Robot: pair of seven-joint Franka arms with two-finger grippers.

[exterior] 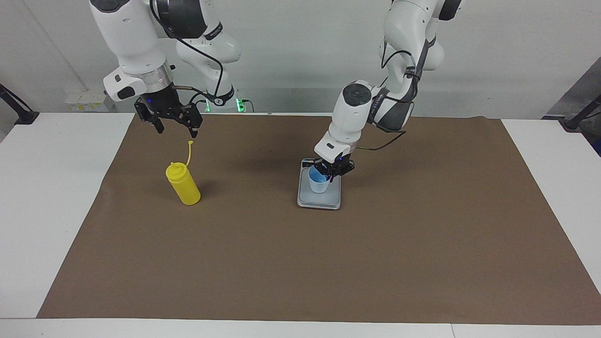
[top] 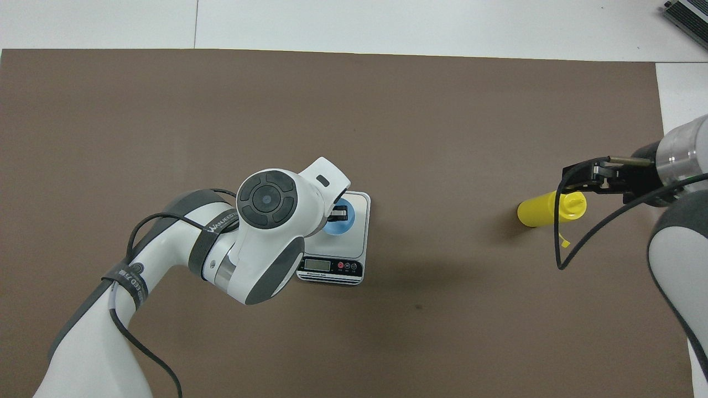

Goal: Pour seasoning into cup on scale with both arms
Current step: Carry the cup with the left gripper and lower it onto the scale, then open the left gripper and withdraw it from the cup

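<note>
On the brown paper mat (exterior: 300, 263) that covers the middle of the white table (exterior: 47, 197), a flat rectangular silver-grey kitchen scale (exterior: 319, 199) is placed, with its dark display strip turned toward the robots. A small light blue translucent plastic cup (exterior: 319, 180) is seen standing upright on the platform of this scale, near the middle. The left gripper (exterior: 334, 170) is positioned at the rim of the cup, and one black finger (top: 338, 212) is seen over the cup's opening in the overhead view; whether the cup is gripped or already released cannot be told. Well apart from the scale, toward the right arm's end of the table, a yellow cylindrical plastic squeeze bottle (exterior: 183, 185) with a domed nozzle top is placed on the mat, and its thin cap strap (exterior: 189, 152) is pointed upward. The right gripper (exterior: 174, 124) is held in the air high above the table, with its two fingers spread wide apart, and nothing is held between them.
</note>
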